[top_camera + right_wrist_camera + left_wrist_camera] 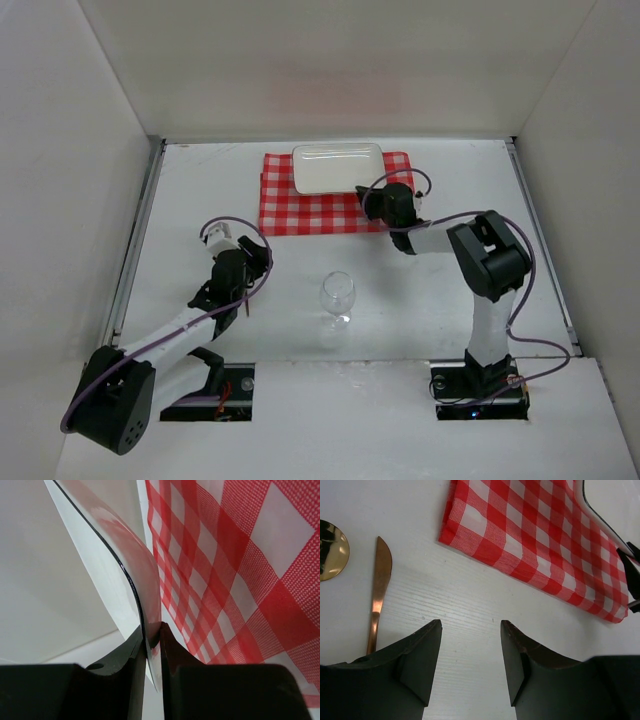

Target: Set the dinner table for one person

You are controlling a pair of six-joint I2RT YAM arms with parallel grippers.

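Note:
The dinner table (430,290) is the wide white surface. A red-and-white checked cloth (320,212) lies at its back middle, with a white rectangular plate (338,167) held in the air over the cloth's far part. My right gripper (376,197) is shut on the plate's near right rim; the wrist view shows the rim (115,565) pinched between its jaws (152,627) above the cloth (225,580). My left gripper (243,268) hovers open and holds nothing (471,622), over bare table just short of the cloth's near left corner (535,535). A copper knife (379,590) lies to its left.
An upright wine glass (337,293) stands mid-table between the two arms. A round gold shiny piece (330,550) lies beside the knife tip. White walls close in the table on three sides, with metal strips along its left and right edges.

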